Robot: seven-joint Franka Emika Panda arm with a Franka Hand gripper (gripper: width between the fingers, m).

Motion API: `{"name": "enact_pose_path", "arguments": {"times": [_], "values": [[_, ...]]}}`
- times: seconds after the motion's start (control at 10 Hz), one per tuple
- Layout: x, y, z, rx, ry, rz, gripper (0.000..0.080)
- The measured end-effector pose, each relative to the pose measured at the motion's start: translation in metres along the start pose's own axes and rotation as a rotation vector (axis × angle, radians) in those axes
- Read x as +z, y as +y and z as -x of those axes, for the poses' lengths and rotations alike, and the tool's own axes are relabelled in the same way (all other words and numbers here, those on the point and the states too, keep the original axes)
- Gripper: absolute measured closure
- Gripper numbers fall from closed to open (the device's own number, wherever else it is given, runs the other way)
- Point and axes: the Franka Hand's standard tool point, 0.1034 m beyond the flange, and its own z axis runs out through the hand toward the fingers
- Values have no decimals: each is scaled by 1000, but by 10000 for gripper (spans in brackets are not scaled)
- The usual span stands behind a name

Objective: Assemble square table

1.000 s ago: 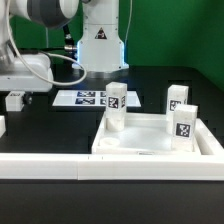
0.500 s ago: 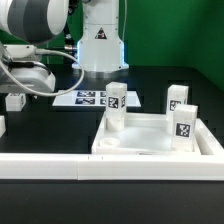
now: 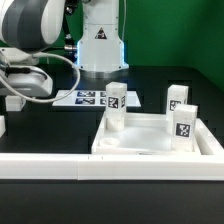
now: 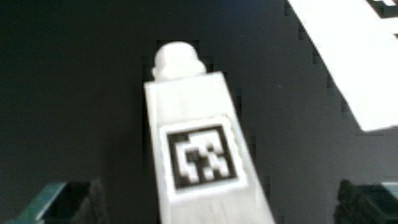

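At the exterior view's left edge of the black tabletop, the arm hangs low over a small white leg block lying near that edge. From the wrist view that leg block lies flat on the dark surface, tag up, rounded peg pointing away, and the gripper stands released, its two dark fingertips wide apart on either side of the block without touching it (only the tips show). Further along, the marker board lies flat toward the back edge. Then comes the square table top, sitting against the long white rail by the front edge, with one leg block upright at its rear corner. Toward the exterior view's right edge stand two more leg blocks and, close together
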Motion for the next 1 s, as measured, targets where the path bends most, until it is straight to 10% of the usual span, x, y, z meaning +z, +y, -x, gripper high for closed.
{"name": "enact_pose_path", "arguments": {"times": [0.3, 0.6, 1.0], "values": [[5, 0, 1, 5, -9, -3, 151], [5, 0, 1, 5, -9, -4, 516], [5, 0, 1, 5, -9, -4, 515]]}}
